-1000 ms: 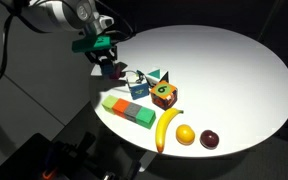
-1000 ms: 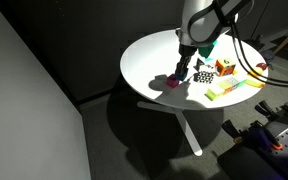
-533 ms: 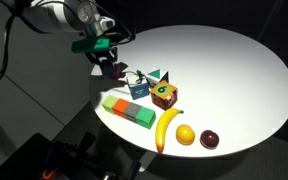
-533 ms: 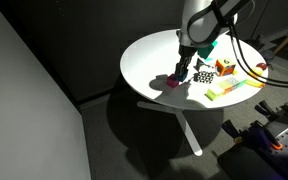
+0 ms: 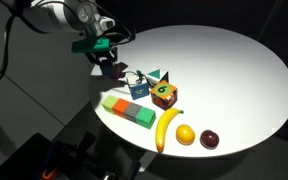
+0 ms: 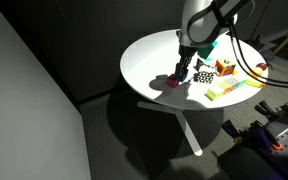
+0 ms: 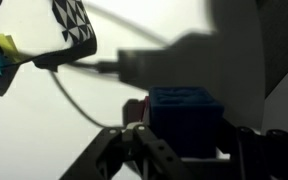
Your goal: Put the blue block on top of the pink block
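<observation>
Low in the wrist view is the dark-blue blue block, and my gripper is shut on it, one finger pressed to each side. A thin sliver of the pink block peeks out just behind its left edge. In an exterior view the gripper hangs low over the near-left part of the round white table, with the magenta pink block right under and beside its tips. Whether the two blocks touch cannot be told. From the opposite side the pink block still shows beside the gripper tips.
Right of the gripper lie a patterned block, teal triangular blocks and an orange numbered cube. A green-and-orange bar of blocks, a banana, a yellow ball and a dark red fruit line the table's edge.
</observation>
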Controlling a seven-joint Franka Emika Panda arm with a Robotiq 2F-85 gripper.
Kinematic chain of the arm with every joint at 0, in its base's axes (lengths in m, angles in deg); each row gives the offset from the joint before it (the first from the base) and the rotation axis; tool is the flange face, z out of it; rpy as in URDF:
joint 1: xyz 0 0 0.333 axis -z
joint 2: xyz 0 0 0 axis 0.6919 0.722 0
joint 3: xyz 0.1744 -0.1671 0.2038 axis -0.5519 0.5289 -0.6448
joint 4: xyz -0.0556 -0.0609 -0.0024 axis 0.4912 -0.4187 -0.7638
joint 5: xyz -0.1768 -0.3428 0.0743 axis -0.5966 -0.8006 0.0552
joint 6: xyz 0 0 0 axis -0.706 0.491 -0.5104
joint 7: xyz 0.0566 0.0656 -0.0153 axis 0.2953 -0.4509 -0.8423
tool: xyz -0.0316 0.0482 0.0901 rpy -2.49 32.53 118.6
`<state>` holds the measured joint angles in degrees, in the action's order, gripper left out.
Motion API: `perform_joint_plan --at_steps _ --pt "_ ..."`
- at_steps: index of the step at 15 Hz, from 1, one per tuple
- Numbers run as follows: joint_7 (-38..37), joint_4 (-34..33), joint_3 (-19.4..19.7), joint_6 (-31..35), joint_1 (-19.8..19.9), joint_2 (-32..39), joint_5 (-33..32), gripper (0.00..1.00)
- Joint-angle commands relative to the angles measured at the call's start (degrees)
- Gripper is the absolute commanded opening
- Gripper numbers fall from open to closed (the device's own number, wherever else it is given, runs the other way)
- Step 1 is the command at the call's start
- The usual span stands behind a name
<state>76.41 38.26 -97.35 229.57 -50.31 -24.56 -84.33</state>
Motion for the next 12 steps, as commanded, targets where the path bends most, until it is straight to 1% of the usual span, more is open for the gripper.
perform_joint_plan --at_steps 1,2,6,12 --pt "0.13 -0.10 0.19 -0.16 -0.20 -0.03 0.19 0.53" --pt "0.13 -0.10 0.19 -0.16 -0.20 -0.03 0.19 0.28" --pt "0.04 -0.40 0.08 0.05 -0.44 -0.39 0.07 0.28" --pt "-0.68 -2.50 -0.02 -1.55 -0.72 -0.12 0.41 0.28"
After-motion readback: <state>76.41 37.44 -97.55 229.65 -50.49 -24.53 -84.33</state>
